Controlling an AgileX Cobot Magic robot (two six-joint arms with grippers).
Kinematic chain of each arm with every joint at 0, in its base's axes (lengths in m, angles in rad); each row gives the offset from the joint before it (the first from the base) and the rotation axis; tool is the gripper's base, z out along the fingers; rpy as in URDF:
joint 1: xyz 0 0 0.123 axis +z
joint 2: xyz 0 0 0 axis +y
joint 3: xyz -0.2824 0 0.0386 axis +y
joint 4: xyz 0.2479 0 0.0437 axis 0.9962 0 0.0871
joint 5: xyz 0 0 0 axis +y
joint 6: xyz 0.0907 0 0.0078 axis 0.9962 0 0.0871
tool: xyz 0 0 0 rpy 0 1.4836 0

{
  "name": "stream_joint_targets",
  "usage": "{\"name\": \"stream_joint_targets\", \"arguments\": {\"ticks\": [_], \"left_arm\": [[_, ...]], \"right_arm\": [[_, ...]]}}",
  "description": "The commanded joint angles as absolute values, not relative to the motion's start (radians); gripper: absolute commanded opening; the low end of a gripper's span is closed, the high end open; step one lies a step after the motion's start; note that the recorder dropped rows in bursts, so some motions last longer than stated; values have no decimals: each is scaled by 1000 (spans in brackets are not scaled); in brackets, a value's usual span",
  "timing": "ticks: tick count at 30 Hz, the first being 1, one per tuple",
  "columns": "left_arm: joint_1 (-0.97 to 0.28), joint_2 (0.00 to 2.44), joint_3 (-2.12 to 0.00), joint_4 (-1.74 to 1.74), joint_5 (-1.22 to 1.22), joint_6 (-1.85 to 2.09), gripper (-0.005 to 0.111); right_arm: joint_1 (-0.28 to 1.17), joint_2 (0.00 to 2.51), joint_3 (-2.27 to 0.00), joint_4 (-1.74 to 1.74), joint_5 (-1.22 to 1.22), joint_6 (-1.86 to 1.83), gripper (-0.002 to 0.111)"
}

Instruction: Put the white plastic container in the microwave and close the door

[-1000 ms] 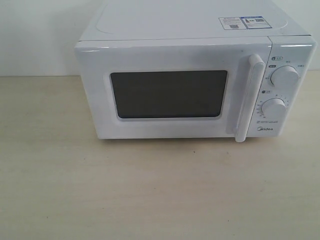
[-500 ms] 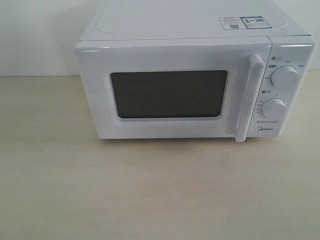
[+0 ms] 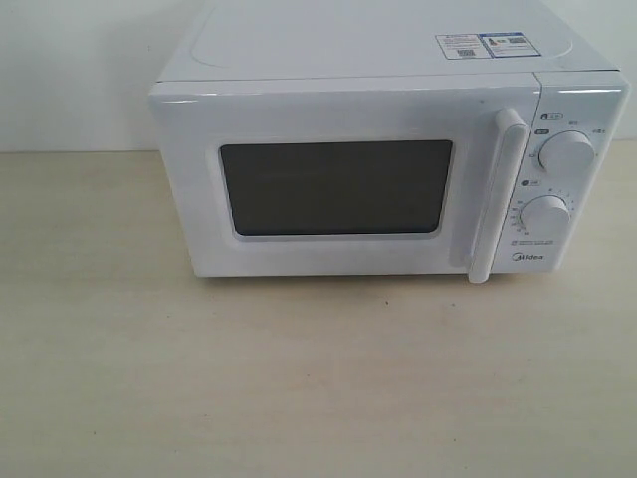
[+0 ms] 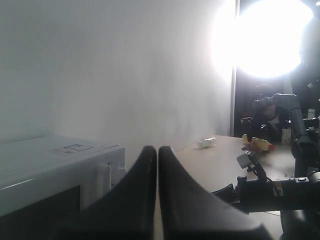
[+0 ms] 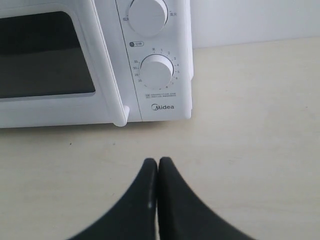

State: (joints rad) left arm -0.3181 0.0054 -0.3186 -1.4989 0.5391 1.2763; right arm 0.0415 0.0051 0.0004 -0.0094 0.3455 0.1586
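The white microwave (image 3: 378, 149) stands on the pale wooden table with its door (image 3: 328, 184) shut; the dark window and the vertical bar handle (image 3: 495, 194) face the camera. No white plastic container shows in any view. Neither gripper appears in the exterior view. In the right wrist view my right gripper (image 5: 158, 161) is shut and empty, hovering over bare table in front of the microwave (image 5: 100, 60), below its dials. In the left wrist view my left gripper (image 4: 157, 149) is shut and empty, raised beside the microwave (image 4: 55, 170).
Two round dials (image 3: 547, 214) and a Midea logo sit on the microwave's right panel, stickers (image 3: 483, 45) on its top. The left wrist view shows the other arm (image 4: 280, 192), a glaring lamp (image 4: 270, 35), and small objects (image 4: 206, 142) far across the table.
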Motion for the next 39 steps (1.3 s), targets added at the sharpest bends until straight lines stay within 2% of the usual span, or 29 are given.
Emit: {"name": "stream_joint_targets", "arguments": {"ticks": [1, 17, 31, 39], "left_arm": [[-325, 0, -314, -1499, 537, 1270, 4], [-323, 0, -318, -1422, 531, 1301, 4], [-319, 0, -312, -513, 518, 893, 4], [-279, 0, -255, -130, 431, 251, 4]], "right_arm": [[39, 0, 0, -8, 343, 155, 0], [39, 0, 0, -8, 343, 155, 0], [39, 0, 0, -8, 343, 155, 0], [39, 0, 0, -8, 343, 155, 0]]}}
